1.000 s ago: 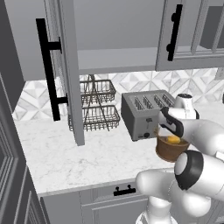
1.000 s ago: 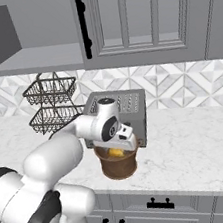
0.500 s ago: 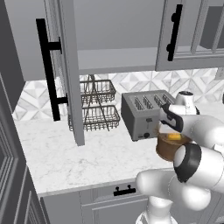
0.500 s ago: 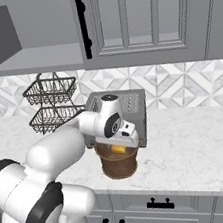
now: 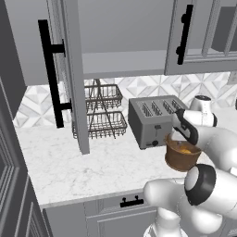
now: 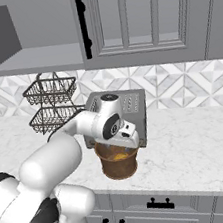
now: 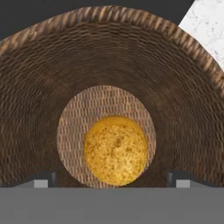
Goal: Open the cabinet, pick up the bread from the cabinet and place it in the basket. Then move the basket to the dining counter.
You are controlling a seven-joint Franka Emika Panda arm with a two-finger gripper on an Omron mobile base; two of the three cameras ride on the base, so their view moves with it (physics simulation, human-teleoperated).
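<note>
Hand view: bread (image 7: 116,150) (basketed (image 7: 52,78)) below tool (image 7: 112,179)

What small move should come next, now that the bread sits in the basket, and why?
Probably shift the gripper sideways over the rim of the round brown woven basket and close on the wall. The golden round bread already lies on the basket floor, apart from both fingertips, so the placing looks done; the basket stands in front of the grey toaster and must be carried next.
</note>
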